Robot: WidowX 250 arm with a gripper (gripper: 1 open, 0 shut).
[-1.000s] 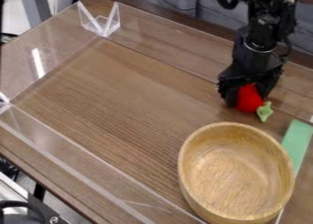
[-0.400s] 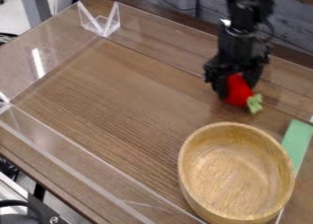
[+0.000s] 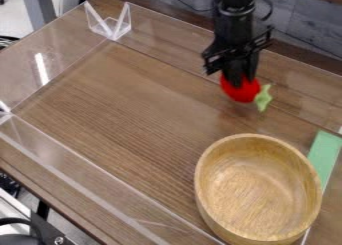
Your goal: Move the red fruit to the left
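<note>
The red fruit (image 3: 242,88) is small, round and glossy, with a green leafy stem (image 3: 263,96) sticking out to its right. It hangs just above the wooden table at the back right. My black gripper (image 3: 237,77) comes straight down onto its top and its fingers are shut on the fruit, hiding its upper part. The arm rises out of the top of the view.
A large wooden bowl (image 3: 258,192) stands at the front right. A green flat piece (image 3: 325,152) lies at the right edge. Clear plastic walls (image 3: 107,21) fence the tabletop at the back and left.
The gripper closed on the red fruit and carried it to the left and toward the back of the table. The bowl has not moved.
</note>
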